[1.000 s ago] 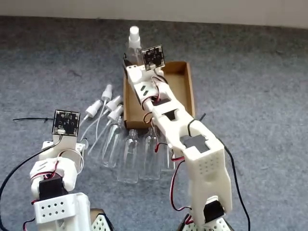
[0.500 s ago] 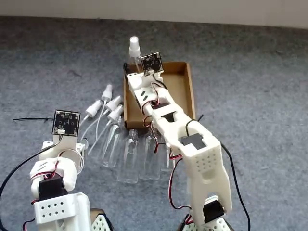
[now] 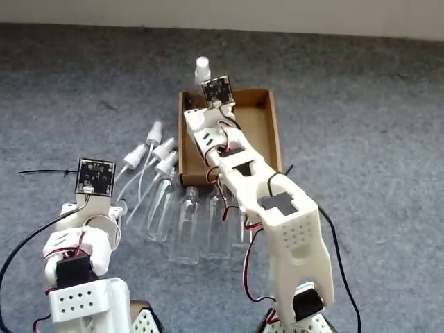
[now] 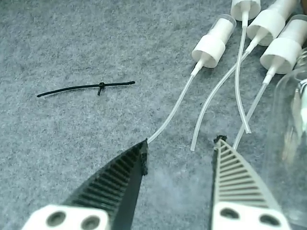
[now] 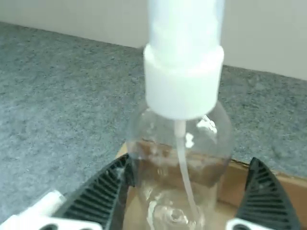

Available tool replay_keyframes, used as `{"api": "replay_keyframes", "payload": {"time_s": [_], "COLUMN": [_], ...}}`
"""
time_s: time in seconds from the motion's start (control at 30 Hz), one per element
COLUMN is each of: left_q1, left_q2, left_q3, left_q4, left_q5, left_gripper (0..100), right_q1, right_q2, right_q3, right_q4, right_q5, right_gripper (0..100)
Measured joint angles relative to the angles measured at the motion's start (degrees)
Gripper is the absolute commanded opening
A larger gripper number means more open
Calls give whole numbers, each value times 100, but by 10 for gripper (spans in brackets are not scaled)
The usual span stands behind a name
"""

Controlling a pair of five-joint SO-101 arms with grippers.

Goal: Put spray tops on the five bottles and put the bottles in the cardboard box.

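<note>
Bottle [image 5: 158, 167]: clear glossy plastic. Spray tops [image 4: 213, 45]: smooth white plastic. Cardboard box [image 3: 275, 132]: matt brown. Table cover [image 3: 361, 104]: rough grey felt-like cloth.

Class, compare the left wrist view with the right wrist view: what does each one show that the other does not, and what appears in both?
Left wrist view, not the right: a black cable tie, loose spray tops with thin tubes, and the side of a clear bottle, ahead of the open left jaws. Right wrist view, not the left: a capped bottle between the open right jaws, a cardboard box rim and a pale wall. Both: grey carpet.
</note>
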Motion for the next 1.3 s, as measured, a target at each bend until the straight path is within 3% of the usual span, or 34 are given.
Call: {"api": "replay_keyframes", "payload": {"time_s": [0.2,0.63,0.77,1.0,1.17,1.3], "left_q1": [0,0,0,0,0,0], "left_q2": [0,0,0,0,0,0], "left_q3": [0,0,0,0,0,97], "left_q4": [0,0,0,0,0,0], "left_q5": [0,0,0,0,0,0], "left_gripper": [207,207,207,206,205,204], "right_q1": [0,-88,-88,-202,-431,-281], "right_q2": [0,0,0,0,-9,-18], "right_q3": [-246,-2998,-4440,-7402,-9187,-9380], "right_q4": [396,3130,4932,8870,11455,12202], "right_q5": [0,-9,-9,-9,9,9], "right_gripper": [297,296,270,99,84,84]}}
